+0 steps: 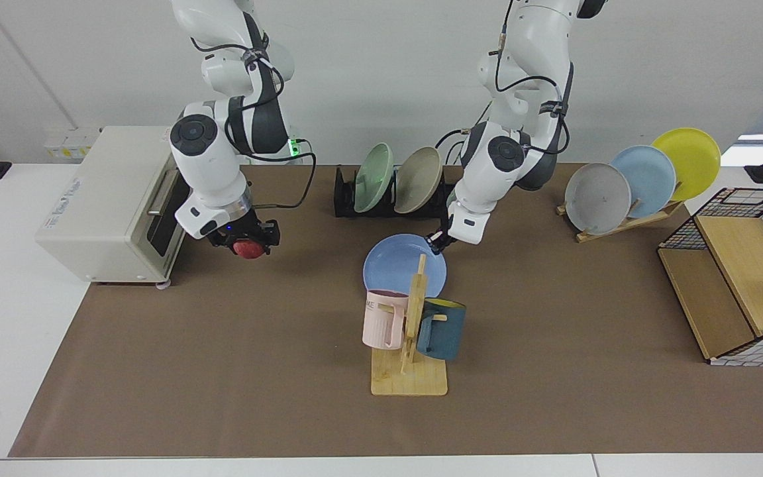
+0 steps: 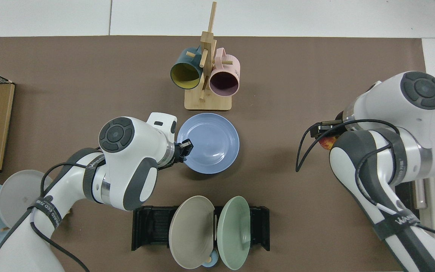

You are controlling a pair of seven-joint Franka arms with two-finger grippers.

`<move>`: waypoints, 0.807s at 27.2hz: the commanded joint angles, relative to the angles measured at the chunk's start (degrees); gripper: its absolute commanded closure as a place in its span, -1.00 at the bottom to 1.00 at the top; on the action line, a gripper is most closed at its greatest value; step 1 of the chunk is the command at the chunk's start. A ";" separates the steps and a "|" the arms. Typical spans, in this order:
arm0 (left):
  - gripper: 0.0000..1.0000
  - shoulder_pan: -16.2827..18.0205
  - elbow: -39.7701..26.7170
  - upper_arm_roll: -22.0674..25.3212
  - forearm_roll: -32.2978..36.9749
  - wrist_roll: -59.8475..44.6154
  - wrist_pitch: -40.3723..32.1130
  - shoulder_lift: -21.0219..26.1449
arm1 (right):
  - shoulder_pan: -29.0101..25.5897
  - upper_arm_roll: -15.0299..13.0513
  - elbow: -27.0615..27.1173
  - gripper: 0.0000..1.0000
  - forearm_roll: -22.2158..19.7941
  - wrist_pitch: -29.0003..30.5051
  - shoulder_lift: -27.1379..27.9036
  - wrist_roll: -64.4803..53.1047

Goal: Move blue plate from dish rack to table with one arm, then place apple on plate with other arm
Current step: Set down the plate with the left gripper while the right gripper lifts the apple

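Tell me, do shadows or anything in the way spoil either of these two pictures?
Top view: the light is even, with only a soft shadow on the mat beside the blue plate, which the left claw pinches; the right arm hides most of the apple. Facing view: the mug tree covers the plate's near edge; the right claw grips the apple by the toaster oven.

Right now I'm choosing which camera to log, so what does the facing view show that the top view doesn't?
Only the facing view shows the yellow plate on the wooden stand. Only the top view shows the full blue plate clear of the mug tree, which overlaps it in the facing view. Both show the left gripper on the plate's rim, the right gripper holding the apple, and the dish rack.
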 commanded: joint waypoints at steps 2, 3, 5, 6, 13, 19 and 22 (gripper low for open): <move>-0.60 -0.57 -4.15 0.67 -0.71 4.36 0.84 -3.45 | -0.02 0.21 1.57 1.00 -0.61 -5.16 -4.04 -0.71; -1.00 -0.57 -4.06 0.67 -0.62 5.32 0.67 -3.36 | 0.16 0.12 1.66 1.00 -0.61 -5.86 -4.40 -0.71; -1.00 -0.57 -3.62 0.67 -0.10 5.95 0.05 -3.36 | 0.24 0.12 1.66 1.00 -0.61 -7.09 -5.01 -0.62; -1.00 -0.48 -3.10 0.76 0.17 5.95 -0.65 -3.10 | 0.16 0.12 1.66 1.00 -0.61 -7.36 -5.28 -0.62; -1.00 2.41 6.30 1.11 8.69 6.30 -15.13 -3.27 | 0.24 0.39 1.66 1.00 -0.69 -7.53 -5.37 -0.53; -1.00 7.34 13.24 2.07 9.31 14.63 -29.72 -6.96 | 2.43 0.91 1.75 1.00 -0.78 -7.36 -4.93 2.62; -1.00 9.10 18.77 4.88 9.05 21.83 -37.80 -7.32 | 4.46 0.91 2.89 1.00 -1.84 -7.27 -4.32 5.96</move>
